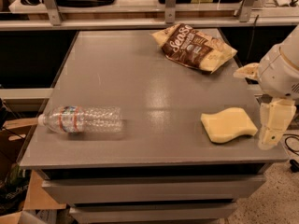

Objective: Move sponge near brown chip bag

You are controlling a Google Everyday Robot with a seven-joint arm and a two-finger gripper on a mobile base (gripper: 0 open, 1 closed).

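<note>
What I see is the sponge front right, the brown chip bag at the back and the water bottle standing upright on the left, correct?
No: the camera view shows the water bottle lying on its side on the left. The sponge front right and brown chip bag at the back hold. The pincer hangs right of the sponge.

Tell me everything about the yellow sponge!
The sponge is pale yellow, a flat slab that looks like soft foam, with wavy, curved edges. It lies flat on the grey table, near the front right corner. Nothing sits on it. The robot's hand hangs just to its right, at the table's edge, and does not seem to touch it. The chip bag lies apart from it, at the table's far side.
</note>
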